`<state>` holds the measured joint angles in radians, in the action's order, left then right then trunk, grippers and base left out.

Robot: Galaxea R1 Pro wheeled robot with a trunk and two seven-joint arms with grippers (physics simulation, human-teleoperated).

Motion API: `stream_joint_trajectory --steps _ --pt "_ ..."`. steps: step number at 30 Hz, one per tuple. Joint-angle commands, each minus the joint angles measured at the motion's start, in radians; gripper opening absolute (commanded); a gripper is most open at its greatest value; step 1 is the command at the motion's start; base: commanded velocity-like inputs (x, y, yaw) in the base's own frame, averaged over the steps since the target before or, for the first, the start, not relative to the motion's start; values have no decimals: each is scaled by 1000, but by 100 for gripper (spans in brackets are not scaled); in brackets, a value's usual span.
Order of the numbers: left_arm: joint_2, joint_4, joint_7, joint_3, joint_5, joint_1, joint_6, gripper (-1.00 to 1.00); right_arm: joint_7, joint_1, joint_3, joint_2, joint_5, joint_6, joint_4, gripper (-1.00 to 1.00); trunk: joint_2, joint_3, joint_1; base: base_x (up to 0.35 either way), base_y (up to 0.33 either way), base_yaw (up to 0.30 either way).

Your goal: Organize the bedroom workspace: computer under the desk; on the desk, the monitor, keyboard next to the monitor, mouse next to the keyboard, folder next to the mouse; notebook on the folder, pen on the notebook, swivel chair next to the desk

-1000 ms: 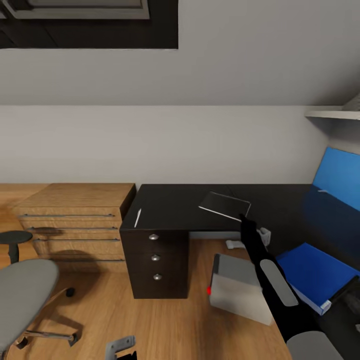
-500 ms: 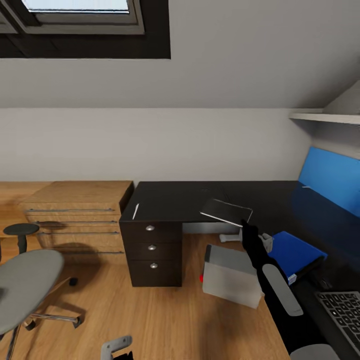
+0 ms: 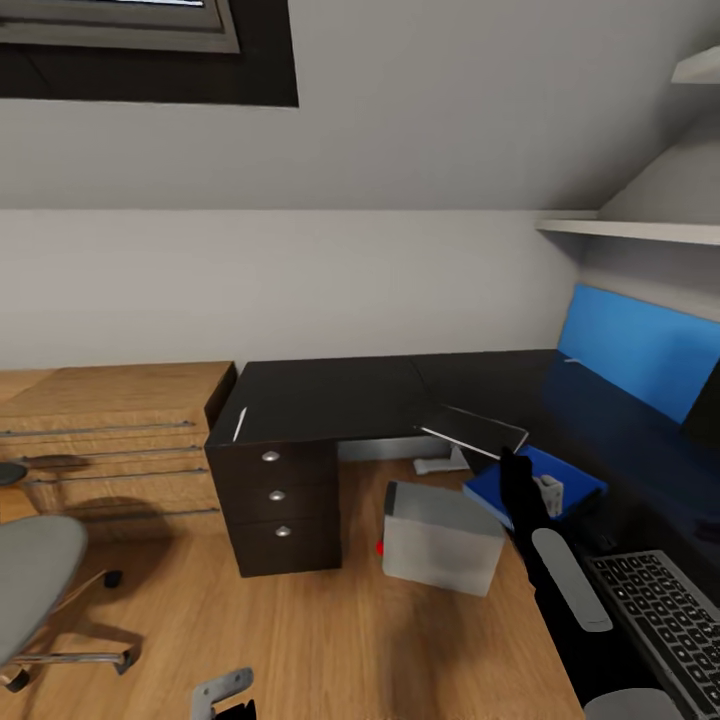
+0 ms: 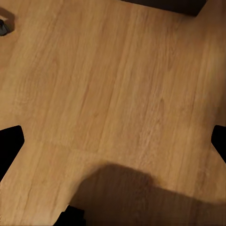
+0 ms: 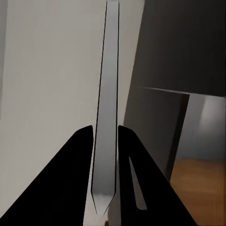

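Observation:
My right gripper (image 3: 510,460) is shut on the notebook (image 3: 474,429), a thin dark slab with a pale edge, held level above the far corner of the blue folder (image 3: 520,490) on the black desk (image 3: 330,395). In the right wrist view the fingers (image 5: 84,155) pinch the notebook (image 5: 106,94) edge-on. The white pen (image 3: 238,424) lies at the desk's left end. The keyboard (image 3: 660,620) sits at the lower right, and the monitor (image 3: 706,405) shows as a black sliver at the right border. The grey computer (image 3: 440,535) stands on the floor. My left gripper (image 4: 113,141) hangs open over bare floor.
The swivel chair (image 3: 30,590) stands at the far left on the wooden floor. A light-wood drawer chest (image 3: 110,440) adjoins a dark three-drawer unit (image 3: 280,500) under the desk's left end. A blue back panel (image 3: 640,350) and a wall shelf (image 3: 630,230) sit at the right.
The head view has swung to the right, bringing the keyboard into sight. My right gripper has carried the notebook from over the desk's middle towards the blue folder.

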<state>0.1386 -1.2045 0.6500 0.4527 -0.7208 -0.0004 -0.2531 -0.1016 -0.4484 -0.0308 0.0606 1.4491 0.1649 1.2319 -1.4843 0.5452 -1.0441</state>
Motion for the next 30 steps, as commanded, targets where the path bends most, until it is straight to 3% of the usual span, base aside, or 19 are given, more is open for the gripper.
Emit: stream_joint_trajectory --steps 1,24,30 --pt "1 0 7 2 -4 0 -3 100 -2 -1 -3 1 8 12 1 -100 -1 2 0 0 0 -219" --pt "1 3 7 1 -2 0 -3 100 -4 0 -3 -1 7 30 -6 -100 -1 23 0 0 0 -233" --pt "4 3 7 -3 -5 0 -3 100 1 0 -3 0 9 28 -9 -100 -1 24 0 0 0 -77"
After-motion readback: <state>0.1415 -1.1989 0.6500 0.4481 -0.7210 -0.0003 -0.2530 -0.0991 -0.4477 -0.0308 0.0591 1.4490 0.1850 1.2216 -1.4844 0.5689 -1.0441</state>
